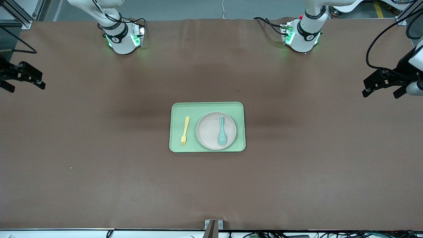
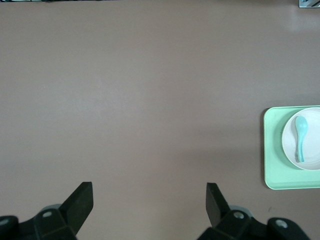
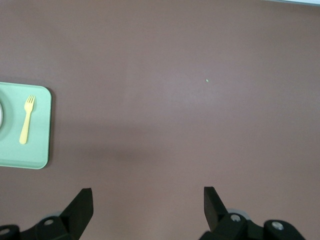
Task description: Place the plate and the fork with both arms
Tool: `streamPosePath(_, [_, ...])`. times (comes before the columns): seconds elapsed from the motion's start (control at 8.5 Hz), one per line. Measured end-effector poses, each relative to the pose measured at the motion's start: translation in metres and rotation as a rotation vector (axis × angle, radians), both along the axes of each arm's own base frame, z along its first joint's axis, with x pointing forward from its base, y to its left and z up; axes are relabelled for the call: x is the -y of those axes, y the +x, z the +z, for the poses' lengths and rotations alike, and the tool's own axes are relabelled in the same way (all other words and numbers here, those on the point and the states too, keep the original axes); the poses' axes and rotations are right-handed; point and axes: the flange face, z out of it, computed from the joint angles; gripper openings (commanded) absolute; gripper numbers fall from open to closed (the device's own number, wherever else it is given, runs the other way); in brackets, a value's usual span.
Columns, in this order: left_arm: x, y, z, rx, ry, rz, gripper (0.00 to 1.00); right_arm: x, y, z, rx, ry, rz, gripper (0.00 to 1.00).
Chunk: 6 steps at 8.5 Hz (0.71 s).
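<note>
The pale beige-pink plate (image 1: 216,131) lies on the light-green tray (image 1: 207,107) at the table's middle, with a teal-blue spoon (image 1: 221,131) on it. The pastel-yellow fork (image 1: 184,131) lies on the tray beside the plate, toward the right arm's end. The left wrist view shows the plate (image 2: 309,150), spoon (image 2: 300,138) and tray (image 2: 272,150). The right wrist view shows the fork (image 3: 27,119) and tray (image 3: 25,152). My left gripper (image 1: 383,88) (image 2: 149,200) is open and empty over bare table at its end. My right gripper (image 1: 26,82) (image 3: 148,200) is open and empty over bare table at its end.
A brown mat (image 1: 99,148) covers the table. The arm bases (image 1: 124,36) (image 1: 302,36) stand along the table's edge farthest from the front camera. A small bracket (image 1: 213,226) sits at the table's edge nearest to the front camera. Cables lie below that edge.
</note>
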Motion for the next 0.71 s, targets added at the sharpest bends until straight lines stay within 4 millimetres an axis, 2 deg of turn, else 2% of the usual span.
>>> streamPosePath(0.24, [0.0, 0.0, 0.0001, 0.0, -0.001, 0.005, 0.99, 0.0007, 0.0102, -0.0071, -0.011, 0.002, -0.055, 1.0])
streamPosePath(0.71, [0.0, 0.0, 0.0001, 0.0, -0.001, 0.007, 1.0, -0.0002, 0.0061, -0.0077, -0.046, 0.004, -0.102, 1.0])
